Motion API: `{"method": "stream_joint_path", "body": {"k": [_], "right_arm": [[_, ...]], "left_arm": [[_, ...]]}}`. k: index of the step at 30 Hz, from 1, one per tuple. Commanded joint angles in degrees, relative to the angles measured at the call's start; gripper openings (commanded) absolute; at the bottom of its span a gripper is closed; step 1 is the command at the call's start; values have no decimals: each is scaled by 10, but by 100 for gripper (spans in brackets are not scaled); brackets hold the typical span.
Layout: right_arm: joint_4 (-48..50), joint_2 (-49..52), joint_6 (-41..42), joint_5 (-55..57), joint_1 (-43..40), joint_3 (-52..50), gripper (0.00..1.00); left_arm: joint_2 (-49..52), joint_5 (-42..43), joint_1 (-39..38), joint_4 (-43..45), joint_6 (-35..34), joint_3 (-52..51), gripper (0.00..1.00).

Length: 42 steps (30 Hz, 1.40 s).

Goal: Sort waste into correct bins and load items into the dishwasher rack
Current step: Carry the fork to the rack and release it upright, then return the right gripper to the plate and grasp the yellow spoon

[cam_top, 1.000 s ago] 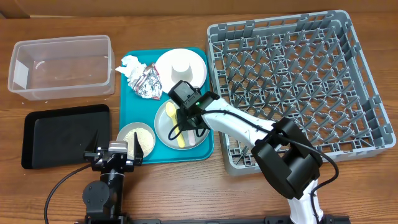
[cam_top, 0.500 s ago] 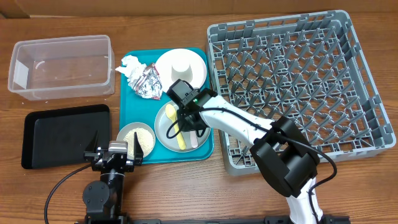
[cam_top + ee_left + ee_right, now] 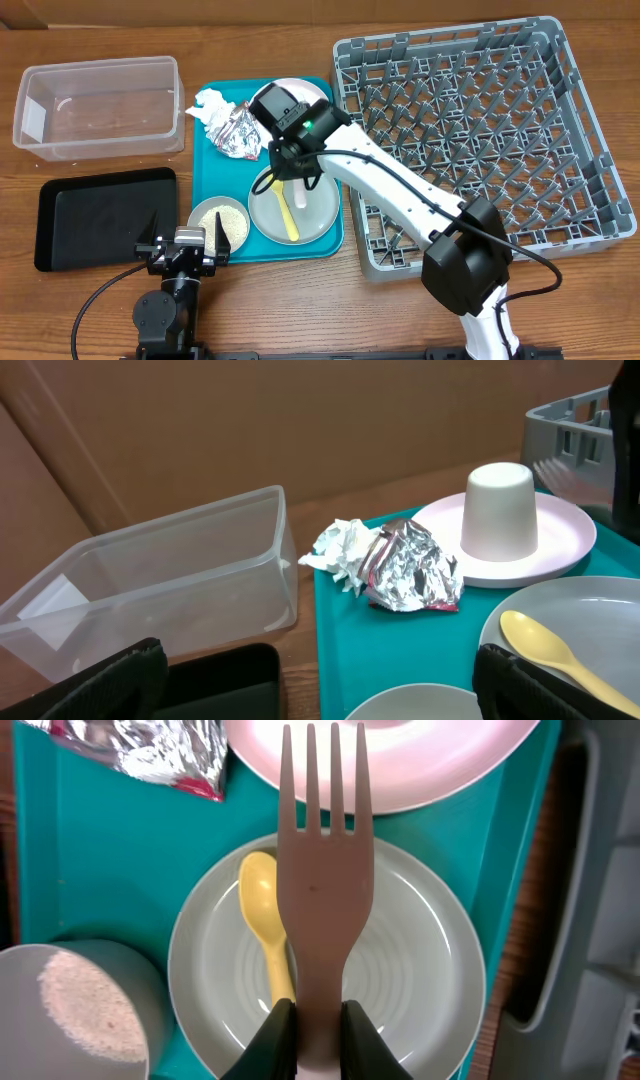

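My right gripper (image 3: 322,1030) is shut on the white fork (image 3: 325,870) and holds it, tines forward, above the pale grey-green plate (image 3: 420,980), where the yellow spoon (image 3: 262,910) lies. In the overhead view this gripper (image 3: 290,165) hangs over the teal tray (image 3: 215,175), by the white plate (image 3: 312,92). The white cup (image 3: 500,510) stands upside down on that plate. The napkin (image 3: 207,102) and foil wrapper (image 3: 235,135) lie at the tray's back. The bowl (image 3: 218,222) holds rice. My left gripper (image 3: 185,243) is open and empty at the table's front.
The clear tub (image 3: 100,105) stands back left with the black tray (image 3: 100,215) in front of it. The grey dishwasher rack (image 3: 480,140) fills the right side, its near wall beside the teal tray. My right arm reaches across the rack's front left corner.
My right gripper has risen and moved back towards the white plate with the fork in it, leaving the spoon on the grey-green plate. The left arm has not moved.
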Motion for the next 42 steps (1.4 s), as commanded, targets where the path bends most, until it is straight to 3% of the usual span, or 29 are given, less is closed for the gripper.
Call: {"method": "stream_joint_path", "body": {"k": [1,19,21,22,24,27,32,38,42], "right_arm": [[-8,-41,-36,12,-31,18,6],[-22,-41,-199,-24,-183,-16,6],[-20,-37,-222,-44,-189,-25,19],[-19,-37,-227,-51,-189,-32,36],[-14,-37,-224,-51,-189,-45,53],[-17,-46,-186,-60,-181,-41,63],[11,-97,-155,-98,-137,-40,65],[16,-96,-127,-93,-64,-53,50],[40,-70,-107,-91,-19,-76,49]], "left_arm": [[-3,3,6,0,5,-1,100],[-3,3,6,0,5,-1,100],[-3,3,6,0,5,-1,100],[-3,3,6,0,5,-1,100],[-3,2,6,0,5,-1,100],[-3,2,6,0,5,-1,100],[-3,3,6,0,5,-1,100],[-3,2,6,0,5,-1,100],[-3,3,6,0,5,-1,100]]}}
